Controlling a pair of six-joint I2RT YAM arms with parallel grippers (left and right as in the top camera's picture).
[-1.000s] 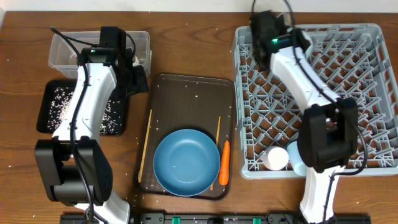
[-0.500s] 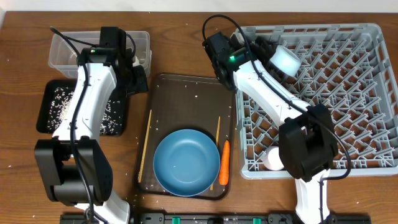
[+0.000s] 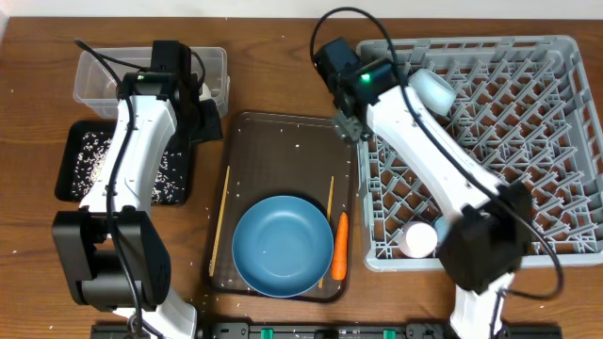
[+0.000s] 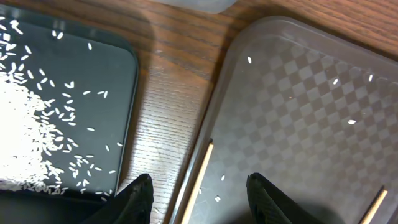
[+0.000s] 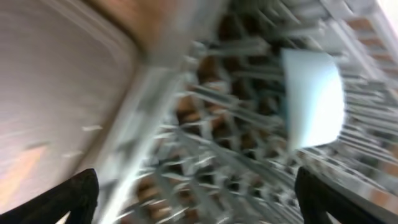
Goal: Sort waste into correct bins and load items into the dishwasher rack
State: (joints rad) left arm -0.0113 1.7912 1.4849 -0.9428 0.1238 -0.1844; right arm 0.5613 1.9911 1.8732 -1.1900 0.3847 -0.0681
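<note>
Overhead, the right arm has swung left, leaving the light-blue bowl (image 3: 433, 89) in the grey rack's (image 3: 528, 141) far-left corner. The right pincer (image 3: 346, 122) hovers at the rack's left edge. Left wrist view: the left pincer (image 4: 202, 193) is partly open and empty above a chopstick (image 4: 199, 174) on the brown tray (image 4: 298, 112). Right wrist view, blurred: the fingers are spread wide, holding nothing.

Motion blur is smearing the dishwasher rack (image 5: 211, 149); the left arm (image 3: 141, 141) is covering part of the clear tub (image 3: 94, 71).
</note>
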